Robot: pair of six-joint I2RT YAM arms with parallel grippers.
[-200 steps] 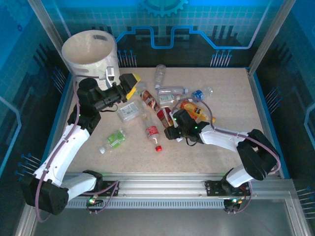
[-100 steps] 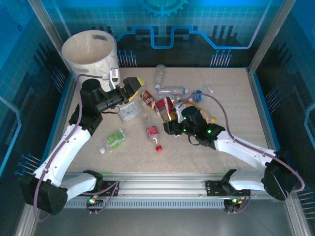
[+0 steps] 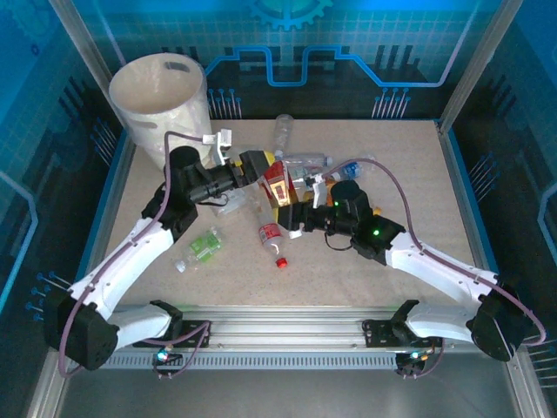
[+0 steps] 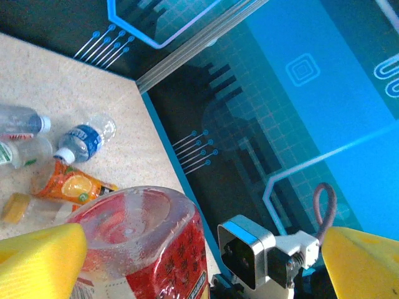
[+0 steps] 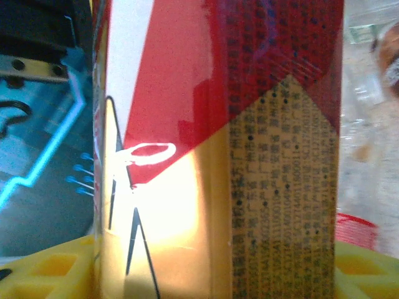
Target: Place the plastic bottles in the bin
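My right gripper (image 3: pixel 292 212) is shut on a red-and-yellow labelled plastic bottle (image 3: pixel 278 182) and holds it above the table; its label (image 5: pixel 249 124) sits close between the yellow fingers (image 5: pixel 37 274). My left gripper (image 3: pixel 259 165) is open, and the bottle's clear base (image 4: pixel 134 218) lies between its yellow fingers (image 4: pixel 37 258), close to one of them. The white bin (image 3: pixel 170 117) stands at the back left, behind the left arm. More bottles lie on the table: green-labelled (image 3: pixel 202 246), red-capped (image 3: pixel 271 238), clear (image 3: pixel 284 132), blue-labelled (image 4: pixel 84 138) and orange-labelled (image 4: pixel 70 185).
A crushed clear bottle (image 3: pixel 228 200) lies under the left arm. Blue walls and a metal frame (image 3: pixel 466 70) enclose the speckled table (image 3: pixel 409 192). The right arm's wrist camera (image 4: pixel 249 249) sits just beyond the held bottle.
The right gripper lifted the red-labelled bottle off the table and carried it left and back. The left gripper swung right, away from the bin, until its open fingers came around the bottle's base.
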